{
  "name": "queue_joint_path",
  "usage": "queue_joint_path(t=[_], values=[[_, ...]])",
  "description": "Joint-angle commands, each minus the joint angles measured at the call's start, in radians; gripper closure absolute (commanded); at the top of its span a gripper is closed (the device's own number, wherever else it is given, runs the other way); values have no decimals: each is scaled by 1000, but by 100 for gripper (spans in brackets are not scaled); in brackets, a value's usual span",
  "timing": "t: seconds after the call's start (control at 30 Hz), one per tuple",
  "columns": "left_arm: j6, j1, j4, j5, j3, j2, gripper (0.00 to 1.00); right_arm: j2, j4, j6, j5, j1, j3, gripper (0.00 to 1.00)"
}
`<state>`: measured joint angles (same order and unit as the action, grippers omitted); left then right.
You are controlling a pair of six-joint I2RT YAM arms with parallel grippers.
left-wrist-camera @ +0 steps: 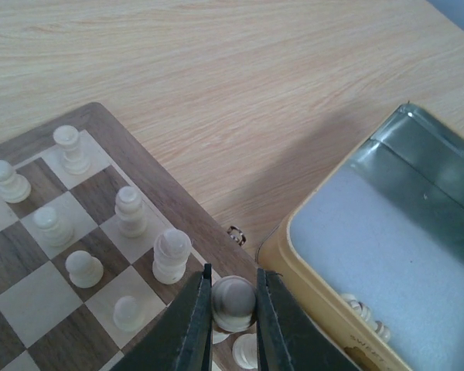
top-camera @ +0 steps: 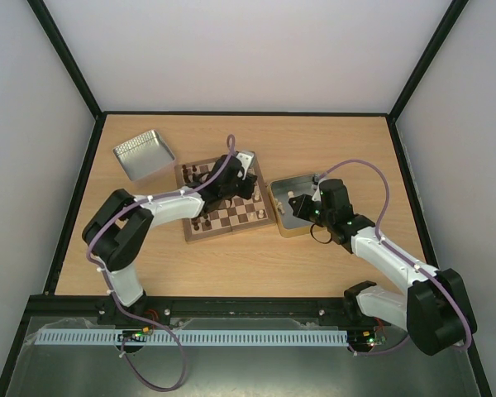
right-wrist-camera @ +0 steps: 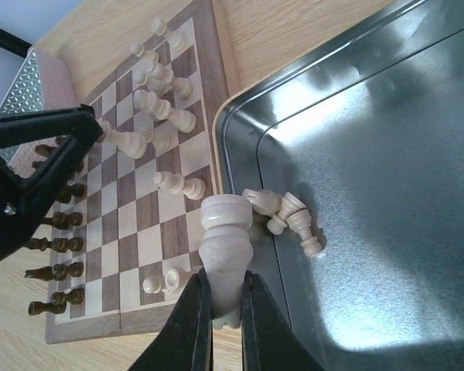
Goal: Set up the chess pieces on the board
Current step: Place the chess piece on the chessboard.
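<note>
The board (top-camera: 231, 217) lies mid-table. Dark pieces (right-wrist-camera: 58, 247) line its one side and cream chess pieces (right-wrist-camera: 164, 108) stand along the other. My left gripper (left-wrist-camera: 233, 297) is shut on a round-topped cream piece (left-wrist-camera: 233, 303), low over the board's edge (left-wrist-camera: 178, 209) next to the tin. My right gripper (right-wrist-camera: 226, 290) is shut on a larger cream piece (right-wrist-camera: 226, 247), holding it over the inside of the tin. Three loose cream pieces (right-wrist-camera: 290, 216) lie on their sides in that tin.
A yellow-rimmed tin (top-camera: 291, 229) touches the board's right edge. A shiny tin lid (top-camera: 143, 154) sits at the back left. The left gripper (right-wrist-camera: 31, 170) shows as a dark shape over the board in the right wrist view. A small metal clasp (left-wrist-camera: 236, 233) sits on the board's edge.
</note>
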<state>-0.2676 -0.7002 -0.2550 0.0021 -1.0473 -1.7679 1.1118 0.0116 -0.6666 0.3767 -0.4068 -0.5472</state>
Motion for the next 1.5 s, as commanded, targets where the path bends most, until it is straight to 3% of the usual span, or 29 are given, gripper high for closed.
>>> queue_joint_path(t=[0.0,1.03,1.33,1.47], values=[[61,-1,-46,33,-14,-35,98,9,0,-1,-13,1,-24,98],[60,-1,-97,30,-43,-139,92,31,-10,-4,-1,2,-25,98],[51,-1,-92,28,-43,-137,78,32,-11,-2,-1,1,-26,98],[43,-1,-86,30,-41,-124,76,34,-13,-3,1,1,-26,98]])
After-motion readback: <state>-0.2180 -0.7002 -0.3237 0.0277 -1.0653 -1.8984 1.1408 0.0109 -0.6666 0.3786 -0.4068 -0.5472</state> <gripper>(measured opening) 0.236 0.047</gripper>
